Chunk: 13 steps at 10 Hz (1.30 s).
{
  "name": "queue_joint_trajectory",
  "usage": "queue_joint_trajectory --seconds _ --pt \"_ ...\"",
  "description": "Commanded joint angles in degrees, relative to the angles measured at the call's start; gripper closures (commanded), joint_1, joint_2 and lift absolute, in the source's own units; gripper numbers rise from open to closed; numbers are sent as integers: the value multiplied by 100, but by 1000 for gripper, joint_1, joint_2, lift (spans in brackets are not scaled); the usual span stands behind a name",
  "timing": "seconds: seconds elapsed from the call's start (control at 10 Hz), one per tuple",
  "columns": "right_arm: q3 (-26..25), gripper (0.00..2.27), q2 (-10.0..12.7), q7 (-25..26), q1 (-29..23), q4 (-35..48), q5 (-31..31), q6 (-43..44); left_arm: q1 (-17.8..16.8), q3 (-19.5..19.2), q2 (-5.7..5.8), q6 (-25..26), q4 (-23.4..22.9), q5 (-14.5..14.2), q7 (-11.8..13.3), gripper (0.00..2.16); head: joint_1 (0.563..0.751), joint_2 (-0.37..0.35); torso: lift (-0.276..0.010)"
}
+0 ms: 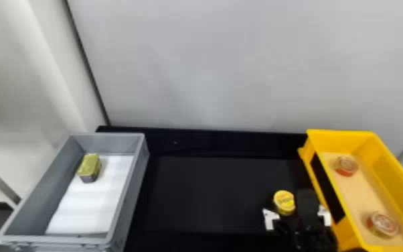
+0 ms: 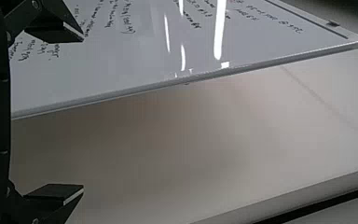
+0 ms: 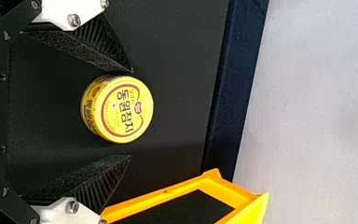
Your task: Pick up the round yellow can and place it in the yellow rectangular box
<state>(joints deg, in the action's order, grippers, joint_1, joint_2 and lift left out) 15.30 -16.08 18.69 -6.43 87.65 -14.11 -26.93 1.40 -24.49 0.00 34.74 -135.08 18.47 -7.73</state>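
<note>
A lab, seemingly (scribbled whiteboard (image 2: 121,79), grey box (image 1: 57,238), black table (image 1: 211,194))

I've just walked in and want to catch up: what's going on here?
The robot's right gripper is open, its fingers either side of the round yellow can, which isn't gripped yet. The can is on the black table, outside the yellow rectangular box. The left gripper is open and empty.

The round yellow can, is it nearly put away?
Not yet. Done: the right gripper has its open fingers either side of the round yellow can. In hand: nothing; the can rests on the black tabletop. To do: grip, lift and place it in the yellow rectangular box.
</note>
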Motion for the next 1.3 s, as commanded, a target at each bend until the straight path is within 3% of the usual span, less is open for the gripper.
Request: queue_joint_trajectory --seconds 0.0,0.2,0.4,0.8,1.2 --pt "-9 205 0 -102 54 -108 5 20 -8 22 -15 -9 -1 8 -1 137 694 14 -68" --pt "0 506 0 -102 45 -82 14 29 0 4 -15 -9 -1 8 -1 137 694 14 -68" --pt "-9 625 0 -93 36 -46 23 29 0 4 -15 -9 -1 8 -1 137 694 14 -68" --pt "18 665 0 -93 -52 235 5 20 0 -49 -15 -9 16 8 -1 137 694 14 -68" --pt "-176 721 -167 -23 -782 1527 -4 -341 0 -233 -15 -106 16 -27 -1 137 694 14 -68"
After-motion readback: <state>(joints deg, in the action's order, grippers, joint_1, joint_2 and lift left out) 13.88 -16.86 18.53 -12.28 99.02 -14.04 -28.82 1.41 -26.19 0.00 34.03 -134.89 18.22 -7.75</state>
